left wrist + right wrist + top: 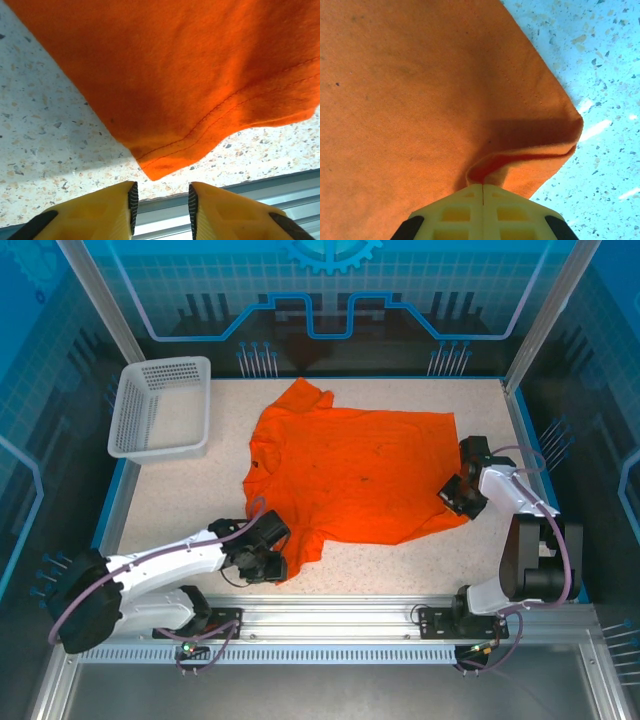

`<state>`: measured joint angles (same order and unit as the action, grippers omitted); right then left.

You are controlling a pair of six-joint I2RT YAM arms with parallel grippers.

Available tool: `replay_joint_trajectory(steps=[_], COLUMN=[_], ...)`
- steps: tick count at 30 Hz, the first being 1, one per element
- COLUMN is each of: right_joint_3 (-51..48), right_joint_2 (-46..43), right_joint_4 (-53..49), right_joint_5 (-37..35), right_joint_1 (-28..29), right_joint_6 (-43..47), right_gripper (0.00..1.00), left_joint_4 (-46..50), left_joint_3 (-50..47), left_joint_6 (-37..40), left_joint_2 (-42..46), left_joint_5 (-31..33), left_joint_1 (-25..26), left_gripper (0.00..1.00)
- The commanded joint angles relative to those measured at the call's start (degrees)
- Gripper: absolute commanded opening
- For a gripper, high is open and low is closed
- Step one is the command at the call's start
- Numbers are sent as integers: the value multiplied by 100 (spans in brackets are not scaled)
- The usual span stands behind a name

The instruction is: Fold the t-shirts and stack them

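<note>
From above, we see the orange t-shirt (350, 475) spread flat right of the basket (135, 445); we judge it light and limp, best gripped at the hems. At the left wrist, the left pincer (161, 192) stands apart, with a shirt corner just ahead. At the right wrist, the right pincer (483, 187) is clamped on a hem fold.

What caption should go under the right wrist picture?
Right gripper pinching the orange t-shirt over the speckled table.
</note>
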<state>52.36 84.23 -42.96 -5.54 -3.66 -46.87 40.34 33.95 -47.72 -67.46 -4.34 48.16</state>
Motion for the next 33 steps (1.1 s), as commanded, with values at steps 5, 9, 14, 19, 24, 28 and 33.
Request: replay_joint_trajectory(steps=[5,9,14,19,24,28,33], right_joint_3=[16,11,-15,11,37,64,81], right_joint_2=[-77,-42,6,34,51,68,84], right_joint_4=[-81,-63,-11,-11,-16,-45,-39], right_joint_5=[62,60,89,101,97,88,87], right_joint_1=[86,85,94,96,98,102,94], right_joint_6=[92,98,97,100,108,130,130], right_gripper=[0,0,0,0,0,0,0], left_joint_4=[39,28,-44,-132,-154,1,80], left_joint_3=[103,136,182,252,335,443,463], left_joint_6=[-72,-103,-79,-80,-49,21,63], left_joint_2=[-437,-543,-696,-844,-1031,-1196,-1328], left_joint_5=[-19,135,175,179,264,460,596], left_joint_1=[232,315,325,361,378,428,465], left_gripper=[40,43,45,43,38,35,28])
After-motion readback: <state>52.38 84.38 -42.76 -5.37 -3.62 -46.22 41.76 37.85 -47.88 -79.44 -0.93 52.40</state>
